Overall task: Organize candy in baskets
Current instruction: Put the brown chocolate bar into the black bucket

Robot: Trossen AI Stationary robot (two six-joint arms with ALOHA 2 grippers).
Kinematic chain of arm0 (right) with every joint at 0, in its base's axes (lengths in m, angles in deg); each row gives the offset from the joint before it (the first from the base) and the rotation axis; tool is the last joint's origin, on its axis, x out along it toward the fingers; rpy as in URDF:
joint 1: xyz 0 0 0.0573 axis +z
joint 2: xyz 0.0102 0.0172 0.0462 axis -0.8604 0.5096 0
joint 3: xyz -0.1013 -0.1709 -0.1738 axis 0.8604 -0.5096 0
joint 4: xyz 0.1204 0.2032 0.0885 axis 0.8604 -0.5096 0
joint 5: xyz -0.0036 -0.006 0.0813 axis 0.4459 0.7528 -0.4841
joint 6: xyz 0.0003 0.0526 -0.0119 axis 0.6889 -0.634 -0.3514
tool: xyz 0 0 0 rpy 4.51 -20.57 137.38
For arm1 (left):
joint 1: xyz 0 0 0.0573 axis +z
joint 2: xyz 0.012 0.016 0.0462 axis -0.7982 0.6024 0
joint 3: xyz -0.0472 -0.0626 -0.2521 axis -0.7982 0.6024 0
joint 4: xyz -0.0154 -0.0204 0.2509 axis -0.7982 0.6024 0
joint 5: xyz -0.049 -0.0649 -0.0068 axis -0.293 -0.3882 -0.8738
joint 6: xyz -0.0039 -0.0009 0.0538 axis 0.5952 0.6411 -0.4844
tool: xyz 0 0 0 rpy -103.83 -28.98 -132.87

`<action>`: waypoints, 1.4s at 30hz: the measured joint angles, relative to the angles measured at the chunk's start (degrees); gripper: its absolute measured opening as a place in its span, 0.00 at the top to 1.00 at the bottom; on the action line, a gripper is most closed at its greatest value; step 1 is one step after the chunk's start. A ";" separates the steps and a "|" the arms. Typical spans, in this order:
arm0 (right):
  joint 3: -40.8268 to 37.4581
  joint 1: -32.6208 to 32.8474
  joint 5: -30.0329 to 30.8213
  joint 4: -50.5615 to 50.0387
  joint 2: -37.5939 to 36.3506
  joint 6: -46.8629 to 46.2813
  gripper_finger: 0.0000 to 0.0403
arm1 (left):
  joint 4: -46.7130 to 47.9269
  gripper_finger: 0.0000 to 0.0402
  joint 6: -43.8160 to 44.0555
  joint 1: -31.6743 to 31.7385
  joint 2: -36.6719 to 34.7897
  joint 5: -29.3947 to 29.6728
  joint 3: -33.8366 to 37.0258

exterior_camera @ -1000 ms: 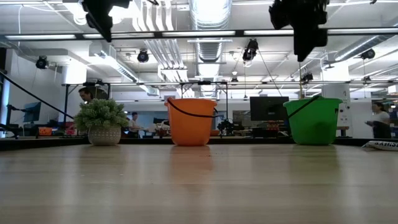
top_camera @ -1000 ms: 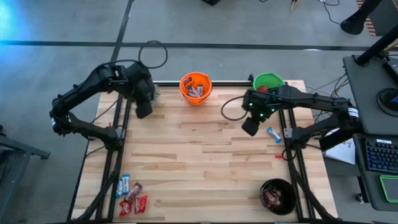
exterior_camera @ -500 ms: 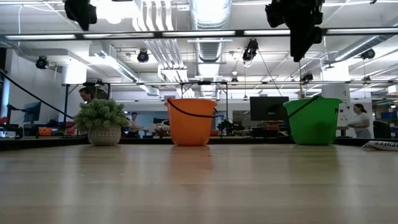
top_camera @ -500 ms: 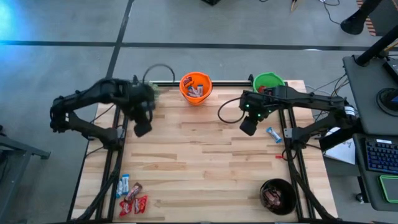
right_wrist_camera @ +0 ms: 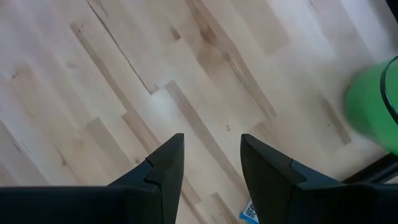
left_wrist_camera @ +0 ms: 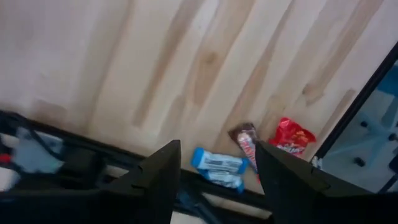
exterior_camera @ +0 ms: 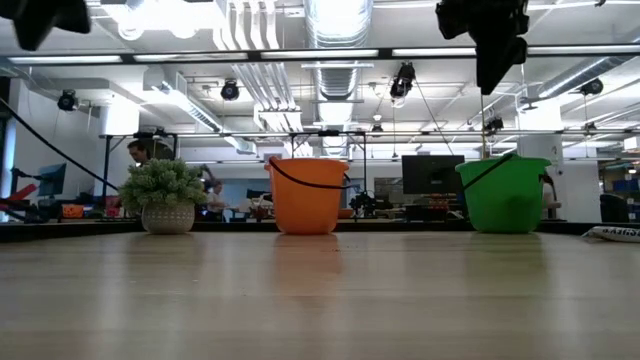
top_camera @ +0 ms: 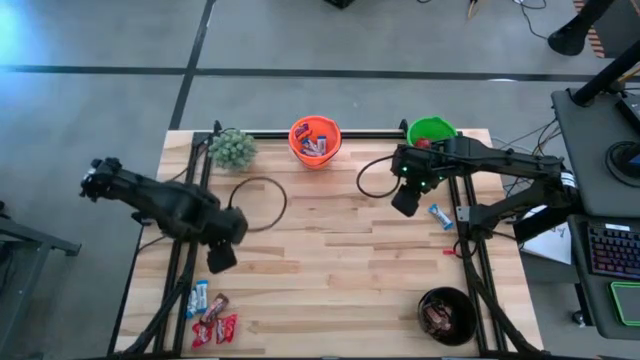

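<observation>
Wooden table point(top_camera: 330, 240): left gripper point(top_camera: 221, 259), fingers apart and empty, nears the candy point(top_camera: 212, 318); next, descend and pinch 1 bar.

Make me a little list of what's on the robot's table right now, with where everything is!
orange basket: far edge, candy inside
green basket: far right corner
black basket: near right corner, dark candy inside
candy pile: near left corner, red, blue and brown
lone blue candy: right edge
plant: far left corner
left gripper: open, empty, nearing the pile
right gripper: open, empty, near the green basket
</observation>
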 joint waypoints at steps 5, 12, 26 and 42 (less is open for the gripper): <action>0.02 -0.02 -0.03 -0.43 -0.61 3.09 0.64 | -7.83 0.53 11.43 -6.15 0.00 0.00 4.94; 0.02 -0.02 -0.15 -3.72 -2.01 5.18 0.64 | -15.14 0.53 28.11 -12.19 0.13 -1.35 11.02; 0.09 -0.02 -0.10 -5.63 -6.21 7.43 0.64 | -22.18 0.53 38.57 -19.30 7.35 -10.99 11.61; 0.70 -0.02 -0.06 -5.56 -6.34 8.24 0.64 | -24.45 0.53 35.66 -26.11 22.86 -23.20 13.42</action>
